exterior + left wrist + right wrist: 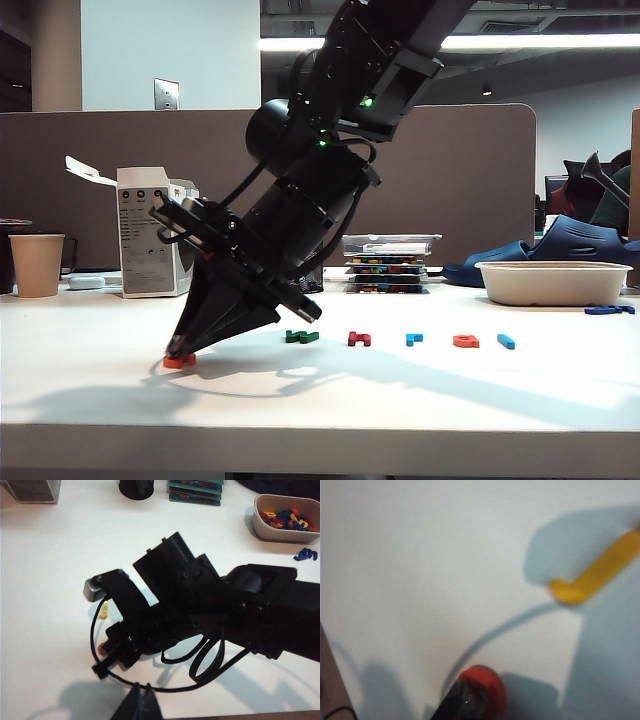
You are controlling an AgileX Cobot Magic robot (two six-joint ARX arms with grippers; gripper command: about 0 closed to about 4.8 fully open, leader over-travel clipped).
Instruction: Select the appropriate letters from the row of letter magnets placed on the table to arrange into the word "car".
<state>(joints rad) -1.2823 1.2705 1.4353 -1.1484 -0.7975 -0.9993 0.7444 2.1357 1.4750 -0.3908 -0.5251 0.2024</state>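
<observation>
Evidently the first letter was being slid along the table. In the exterior view the right gripper [185, 352] reached across to the left of the table [420, 410], its fingers clenched and their tip down on an orange-red letter [179, 361] that lay flat on the table. Five more letters sat in a row to the right, apart from one another: one green [301, 337], one dark red [359, 339], one light blue [414, 339], a second orange-red [466, 341] and one blue bar [506, 341]. Behind them stood one beige tray [552, 283].

In the left wrist view, the left gripper [141, 705] hung above and away from the row, its fingers seemingly pressed together on nothing. Below it the right arm [210, 610] covered most of the row. One yellow letter [103, 611] showed beside the arm, making seven letters besides those in and by the tray.

In the right wrist view, though blurred, the fingers [462, 702] appeared to press down on the orange-red letter [487, 687], with the yellow letter [597, 575] near but apart. Whether this piece was the c or the a could not be read.

By my judgement, the next move called for taking it clear of the yellow one to bare table nearer the front. The other orange-red letter and the light blue one had yet to be fetched.
</observation>
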